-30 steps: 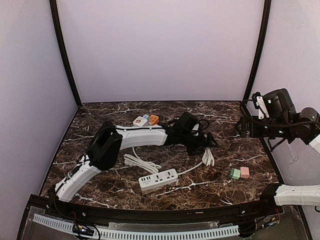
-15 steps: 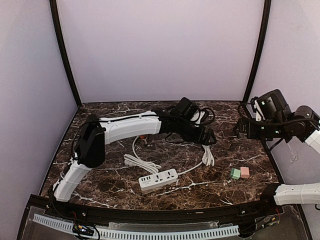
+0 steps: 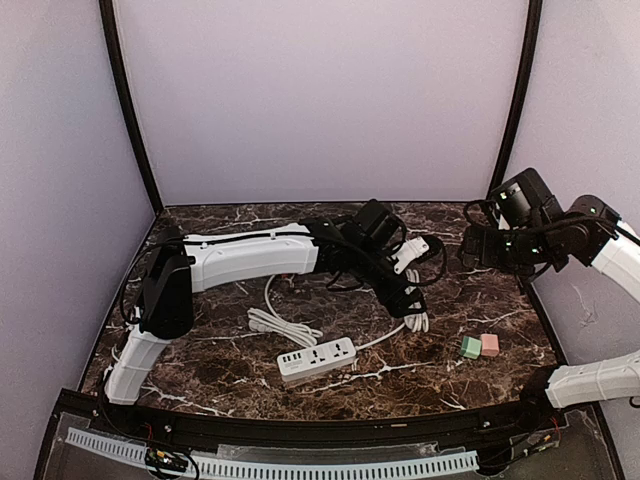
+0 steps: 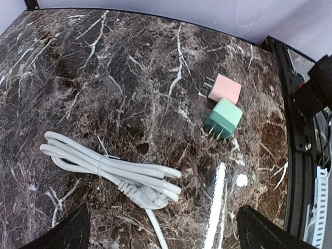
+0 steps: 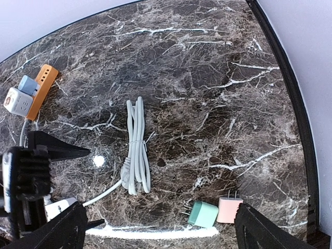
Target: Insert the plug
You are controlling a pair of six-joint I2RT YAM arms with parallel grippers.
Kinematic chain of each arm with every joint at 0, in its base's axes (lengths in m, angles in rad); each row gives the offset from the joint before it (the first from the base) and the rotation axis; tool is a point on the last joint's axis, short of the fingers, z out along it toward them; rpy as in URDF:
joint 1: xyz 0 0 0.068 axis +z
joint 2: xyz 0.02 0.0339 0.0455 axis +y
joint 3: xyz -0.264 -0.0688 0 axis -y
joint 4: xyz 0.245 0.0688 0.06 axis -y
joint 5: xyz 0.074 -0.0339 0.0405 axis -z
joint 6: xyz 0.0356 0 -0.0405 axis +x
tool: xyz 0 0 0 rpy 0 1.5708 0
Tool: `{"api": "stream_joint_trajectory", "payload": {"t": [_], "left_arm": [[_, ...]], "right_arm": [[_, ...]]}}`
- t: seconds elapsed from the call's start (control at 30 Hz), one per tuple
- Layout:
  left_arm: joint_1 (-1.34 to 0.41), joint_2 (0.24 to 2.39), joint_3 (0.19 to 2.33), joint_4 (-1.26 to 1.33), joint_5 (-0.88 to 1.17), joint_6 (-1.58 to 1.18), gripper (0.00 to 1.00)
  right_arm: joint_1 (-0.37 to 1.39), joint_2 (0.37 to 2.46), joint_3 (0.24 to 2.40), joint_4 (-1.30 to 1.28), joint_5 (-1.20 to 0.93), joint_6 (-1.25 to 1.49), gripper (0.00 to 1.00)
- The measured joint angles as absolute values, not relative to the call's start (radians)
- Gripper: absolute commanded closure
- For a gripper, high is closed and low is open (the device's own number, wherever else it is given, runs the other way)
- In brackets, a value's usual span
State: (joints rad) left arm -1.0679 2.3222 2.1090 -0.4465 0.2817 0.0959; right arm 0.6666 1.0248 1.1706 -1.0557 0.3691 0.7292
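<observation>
A green plug and a pink plug lie side by side on the marble table at the right front. They also show in the left wrist view, green and pink, and in the right wrist view, green and pink. A white power strip lies at the front centre. My left gripper is open and empty, reaching over the tied cable bundle. My right gripper is open and empty, raised high at the right.
The strip's white cable runs right and ends in the tied bundle. An orange strip with a blue adapter and a white cube lies at the back left. Black frame posts stand at the table's rear corners.
My left arm has risen, keeping its gripper over the cable bundle. My right arm has shifted slightly left.
</observation>
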Motion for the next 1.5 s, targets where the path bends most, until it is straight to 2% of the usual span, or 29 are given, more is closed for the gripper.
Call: {"api": "stream_joint_trajectory", "payload": {"t": [0.37,0.8,1.2,1.5], "left_arm": [[-1.156,2.333,1.985,-0.312,0.364,0.346,0.01],[-1.182,2.572,2.175,-0.115,0.411,0.364,0.01],[-1.184,2.739,2.345,-0.036,0.467,0.339,0.02],[-1.198,2.855,2.461,0.033,0.490,0.318,0.15]], "right_arm": [[0.664,1.035,1.256,-1.102,0.337,0.743,0.01],[0.664,0.866,1.234,-1.146,0.258,0.817,0.01],[0.663,0.836,1.209,-1.161,0.227,0.817,0.01],[0.663,0.831,1.198,-1.183,0.208,0.816,0.01]]}}
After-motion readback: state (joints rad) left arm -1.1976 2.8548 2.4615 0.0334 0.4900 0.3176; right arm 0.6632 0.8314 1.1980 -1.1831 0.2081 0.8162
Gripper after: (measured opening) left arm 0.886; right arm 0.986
